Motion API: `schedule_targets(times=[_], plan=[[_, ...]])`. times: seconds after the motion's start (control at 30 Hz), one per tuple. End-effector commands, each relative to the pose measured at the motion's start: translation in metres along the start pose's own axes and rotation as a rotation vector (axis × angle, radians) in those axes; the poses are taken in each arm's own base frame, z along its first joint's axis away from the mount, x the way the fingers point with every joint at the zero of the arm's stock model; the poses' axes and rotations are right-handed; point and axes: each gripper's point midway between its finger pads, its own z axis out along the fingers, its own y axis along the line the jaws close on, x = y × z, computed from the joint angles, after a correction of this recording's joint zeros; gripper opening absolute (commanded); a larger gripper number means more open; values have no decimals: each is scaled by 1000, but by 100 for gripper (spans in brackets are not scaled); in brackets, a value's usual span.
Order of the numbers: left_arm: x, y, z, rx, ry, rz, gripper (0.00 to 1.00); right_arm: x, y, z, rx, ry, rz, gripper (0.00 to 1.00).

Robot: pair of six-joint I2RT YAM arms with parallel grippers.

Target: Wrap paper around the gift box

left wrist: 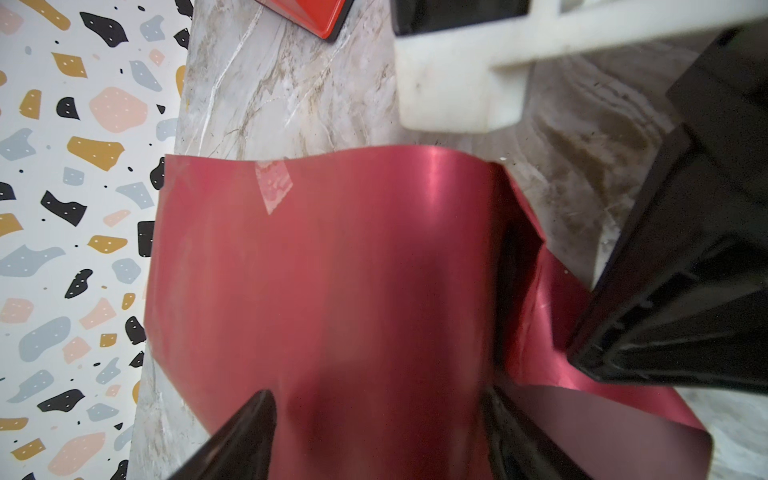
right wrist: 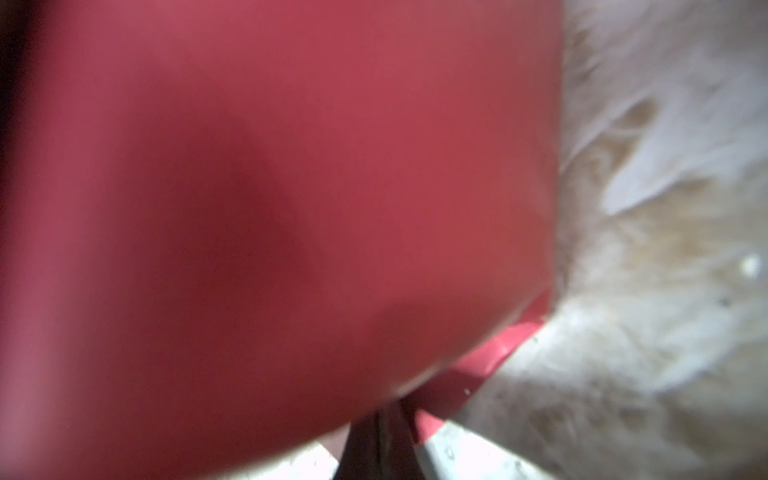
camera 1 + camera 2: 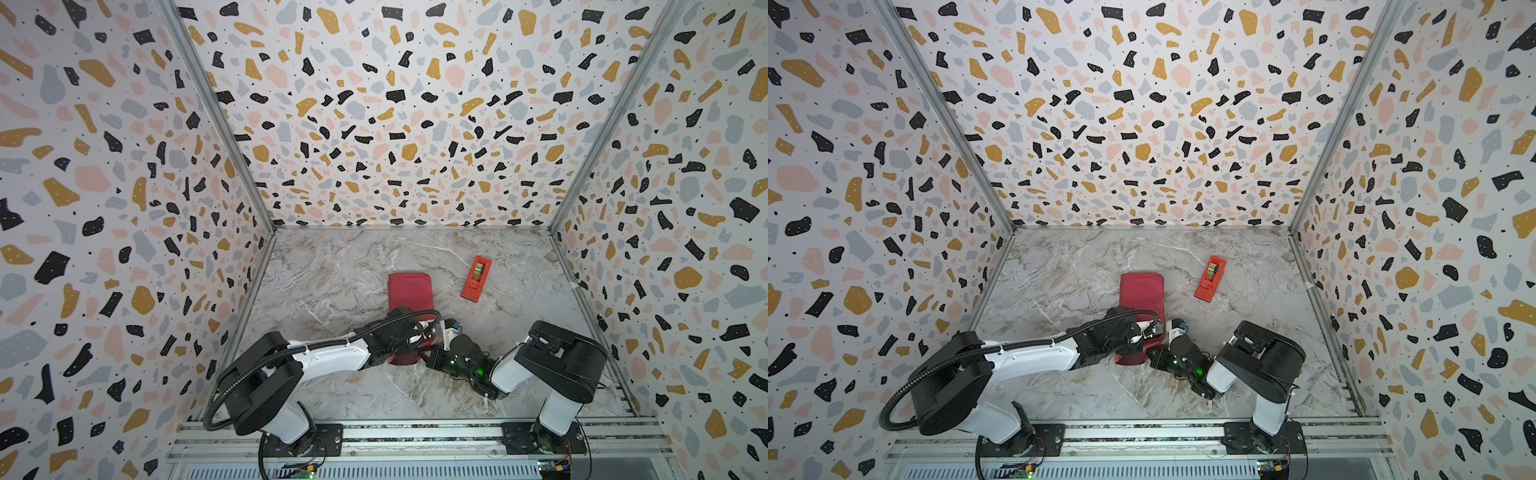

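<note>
Shows the paper (image 3: 409,291) closed into a maroon sleeve on the table (image 3: 332,257), near the tape dispenser (image 3: 476,278), to its left in both top views and not touching it. Hides the gift box completely, with no olive face on view anywhere. Judged to enclose the box, given the raised, flat-topped bulk.

Carries a strip of clear tape (image 1: 272,187) on the upper face, close to the sleeve end nearer the tape dispenser. Probably holds the overlap shut.

Sets the left gripper (image 1: 378,392) over the sleeve end farther from the tape dispenser, fingers released and spread wide to either side of the covered bulk. Likely steadies the bundle against sliding. Pad contact with the sides not discernible.

Brings the right gripper (image 2: 380,419) to that same far end, fingers clenched fully together at a loose flap (image 1: 552,324) splayed on the table. Pinched or merely pressed: not discernible through the blur of the right wrist view.

Suggests the end-folding step, with the body wrapped and the open end not yet creased in or taped. Warns of glossy, springy paper, apt to slip from closed tips and reopen. Keeps the tape dispenser within reach of the right arm for sealing.
</note>
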Motion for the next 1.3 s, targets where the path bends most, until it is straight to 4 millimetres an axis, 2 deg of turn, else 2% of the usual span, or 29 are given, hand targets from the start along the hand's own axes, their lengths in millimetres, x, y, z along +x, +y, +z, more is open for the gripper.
schedule_targets(times=[0.0, 0.13, 0.27, 0.43, 0.63, 0.83, 1.27], plan=[[4, 1, 1, -8, 2, -19, 78, 17, -27, -6, 97, 42, 24, 0], [4, 1, 2, -7, 2, -20, 78, 13, -18, -7, 72, 35, 9, 1], [3, 1, 2, -6, 2, -19, 78, -1, -8, -7, 56, 12, -12, 1], [4, 1, 3, -4, 4, -20, 78, -8, -4, -12, 61, -2, -32, 2], [5, 1, 4, -3, 6, -20, 78, -5, -6, -10, 54, 4, -28, 2], [4, 1, 3, -1, 5, -22, 78, -11, -4, 4, 40, -23, -11, 2], [3, 0, 3, 7, -1, -27, 78, -21, -22, 14, 91, -108, 28, 2]])
